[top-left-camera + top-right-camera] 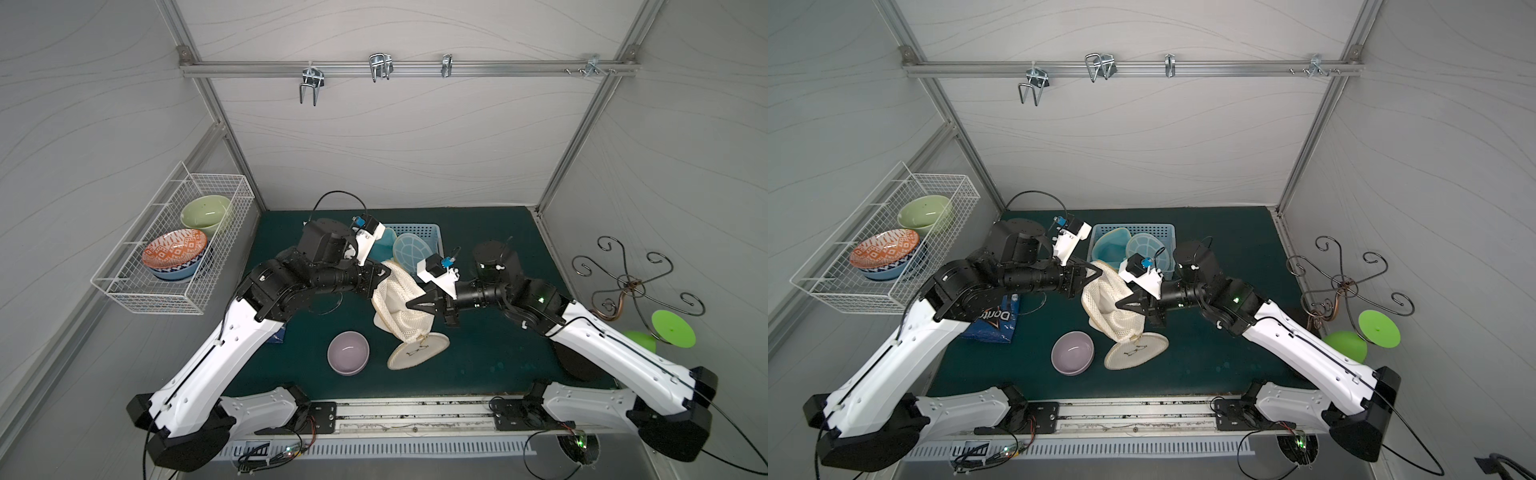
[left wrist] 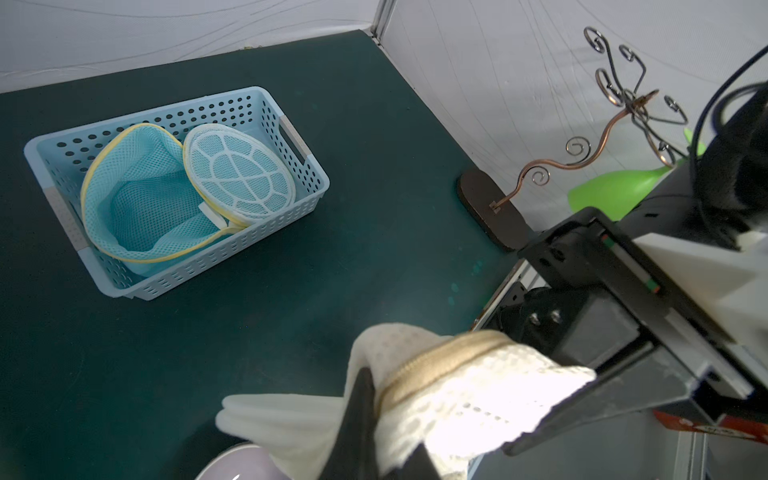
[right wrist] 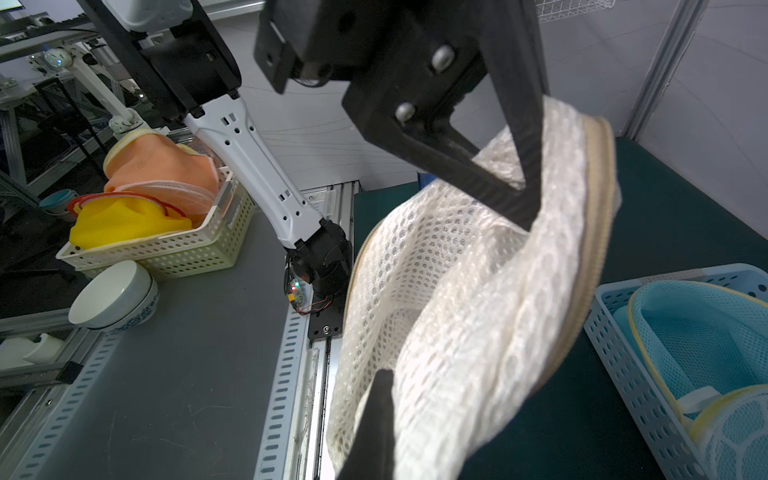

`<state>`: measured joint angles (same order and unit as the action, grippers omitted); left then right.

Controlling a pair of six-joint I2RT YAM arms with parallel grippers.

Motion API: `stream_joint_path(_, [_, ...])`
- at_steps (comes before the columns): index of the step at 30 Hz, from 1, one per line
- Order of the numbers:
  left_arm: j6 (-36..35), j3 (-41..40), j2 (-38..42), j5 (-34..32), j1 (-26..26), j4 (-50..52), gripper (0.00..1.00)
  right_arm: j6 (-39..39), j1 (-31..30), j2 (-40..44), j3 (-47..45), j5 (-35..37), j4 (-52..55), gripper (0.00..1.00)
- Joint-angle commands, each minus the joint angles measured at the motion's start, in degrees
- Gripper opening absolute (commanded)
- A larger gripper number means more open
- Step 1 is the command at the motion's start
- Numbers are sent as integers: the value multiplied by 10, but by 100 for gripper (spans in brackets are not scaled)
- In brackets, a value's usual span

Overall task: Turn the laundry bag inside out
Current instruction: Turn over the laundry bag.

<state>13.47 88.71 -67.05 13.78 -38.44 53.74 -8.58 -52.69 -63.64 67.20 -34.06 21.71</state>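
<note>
The laundry bag [image 1: 399, 307] [image 1: 1111, 309] is cream mesh with a tan zipper rim and hangs above the green table in both top views. Its round flap [image 1: 417, 351] rests on the mat. My left gripper [image 1: 384, 272] [image 1: 1098, 272] is shut on the bag's upper rim; in the left wrist view the zipper edge [image 2: 449, 357] lies pinched in the left gripper [image 2: 386, 436]. My right gripper [image 1: 409, 305] [image 1: 1119, 305] is shut on the mesh lower down. In the right wrist view a dark finger [image 3: 374, 424] presses into the fabric [image 3: 457, 291].
A blue basket [image 1: 432, 230] holding a blue mesh bag stands just behind the arms. A lilac bowl [image 1: 348, 352] sits in front of the bag and a chip bag [image 1: 994, 320] lies under the left arm. A wire basket [image 1: 124, 286] of bowls hangs left; a metal hook stand [image 1: 631, 286] stands right.
</note>
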Motion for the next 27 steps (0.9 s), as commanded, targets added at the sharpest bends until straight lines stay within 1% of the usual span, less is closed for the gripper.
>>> stream_joint_path(1, [-13, -3, -16, -76, 60, -45, 0, 1, -5, 65, -2, -112, 21, 0])
stream_joint_path(3, [0, -24, -18, -50, 80, -70, 0, 50, 25, 87, -20, -165, -36, 0])
stream_joint_path(4, [6, -34, -17, -36, 87, -84, 0, 90, 49, 98, -34, -196, -84, 0])
stream_joint_path(7, [11, -68, -13, -26, 89, -125, 0, 239, 124, 112, -86, -289, -266, 0])
stream_joint_path(8, [14, -80, -12, -9, 91, -134, 0, 289, 141, 107, -96, -312, -319, 0])
stream_joint_path(10, [19, -99, -9, 35, 94, -158, 0, 326, 150, 92, -101, -337, -364, 0])
stream_joint_path(12, [47, -111, 7, 125, 110, -199, 0, 294, 146, 73, -87, -343, -309, 0])
stream_joint_path(13, [78, -124, 23, 184, 116, -254, 0, 256, 139, 63, -77, -336, -264, 0])
stream_joint_path(14, [103, -131, 40, 201, 116, -291, 0, 219, 128, 56, -68, -322, -208, 0])
stream_joint_path(16, [122, -117, 51, 217, 115, -308, 0, 206, 113, 45, -72, -328, -196, 0])
stream_joint_path(18, [103, -88, 49, 199, 115, -280, 0, 200, 98, 41, -83, -337, -197, 0])
stream_joint_path(20, [100, -90, 41, 159, 116, -271, 0, 240, 69, 34, -101, -369, -264, 0])
stream_joint_path(21, [98, -89, 31, 141, 118, -260, 0, 243, 47, 35, -102, -369, -277, 0])
stream_joint_path(23, [95, -107, 13, 124, 118, -264, 0, 202, -4, 36, -79, -352, -240, 0])
stream_joint_path(24, [88, -118, 7, 123, 118, -272, 0, 204, -12, 37, -74, -354, -246, 0])
stream_joint_path(25, [83, -133, 1, 114, 118, -279, 0, 244, -10, 40, -81, -367, -311, 0])
stream_joint_path(26, [84, -143, -7, 104, 122, -281, 0, 308, 3, 48, -94, -364, -385, 0])
stream_joint_path(27, [81, -151, -14, 106, 125, -282, 0, 348, 21, 56, -101, -356, -441, 0])
